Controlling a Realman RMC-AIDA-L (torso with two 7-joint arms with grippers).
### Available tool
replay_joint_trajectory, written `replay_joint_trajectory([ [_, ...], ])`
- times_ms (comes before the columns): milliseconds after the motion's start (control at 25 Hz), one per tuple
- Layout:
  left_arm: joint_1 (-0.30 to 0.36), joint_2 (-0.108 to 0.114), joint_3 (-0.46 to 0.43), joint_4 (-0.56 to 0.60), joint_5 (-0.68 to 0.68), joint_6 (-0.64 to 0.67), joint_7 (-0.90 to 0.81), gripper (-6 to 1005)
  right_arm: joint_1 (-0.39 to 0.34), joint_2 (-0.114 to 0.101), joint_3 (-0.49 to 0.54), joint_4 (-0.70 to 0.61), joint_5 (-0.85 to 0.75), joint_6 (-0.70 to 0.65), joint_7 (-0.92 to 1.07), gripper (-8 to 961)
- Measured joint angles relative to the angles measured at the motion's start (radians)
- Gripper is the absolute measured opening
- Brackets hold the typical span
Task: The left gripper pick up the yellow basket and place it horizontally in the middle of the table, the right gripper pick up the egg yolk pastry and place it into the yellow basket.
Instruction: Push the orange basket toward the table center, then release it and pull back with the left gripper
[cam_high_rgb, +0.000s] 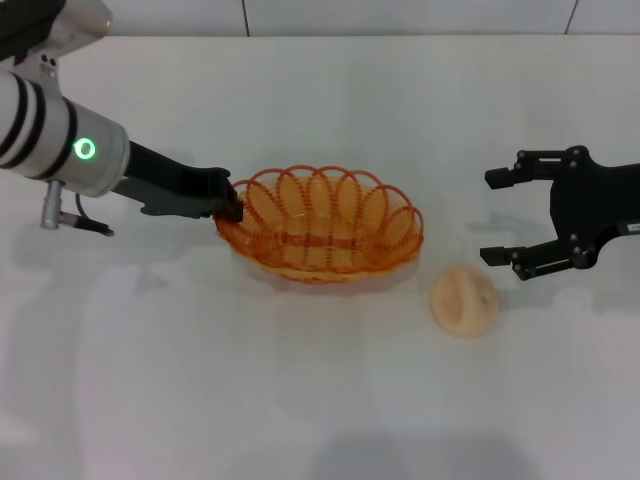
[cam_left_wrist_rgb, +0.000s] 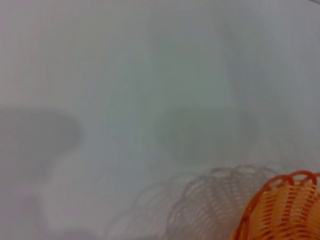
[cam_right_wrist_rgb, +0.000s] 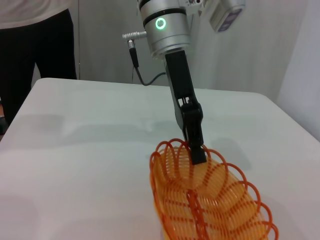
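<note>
The yellow basket (cam_high_rgb: 320, 240) is near the middle of the white table (cam_high_rgb: 300, 400), its long side running left to right. My left gripper (cam_high_rgb: 228, 205) is shut on the rim at the basket's left end. In the right wrist view the left gripper (cam_right_wrist_rgb: 196, 150) pinches the far rim of the basket (cam_right_wrist_rgb: 215, 200). The left wrist view shows one end of the basket (cam_left_wrist_rgb: 285, 210) with its shadow offset on the table, so that end hangs a little above the surface. The egg yolk pastry (cam_high_rgb: 465, 300) lies on the table right of the basket. My right gripper (cam_high_rgb: 492, 217) is open and empty, just right of and behind the pastry.
The table's far edge meets a pale wall at the back. In the right wrist view a person in dark clothes (cam_right_wrist_rgb: 35, 45) stands beyond the table's far corner, and a cable (cam_right_wrist_rgb: 145, 80) hangs from the left arm.
</note>
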Motion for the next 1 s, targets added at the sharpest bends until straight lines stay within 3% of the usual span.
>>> replay_joint_trajectory([
  [520, 0.032, -0.004, 0.149, -0.001, -0.063, -0.107, -0.074, 91, -0.035, 0.005, 0.011, -0.019, 0.000, -0.015, -0.010, 832],
  [1000, 0.038, -0.002, 0.178, -0.022, -0.122, -0.129, -0.077, 98, -0.044, 0.006, 0.011, -0.021, 0.000, -0.018, -0.011, 827],
])
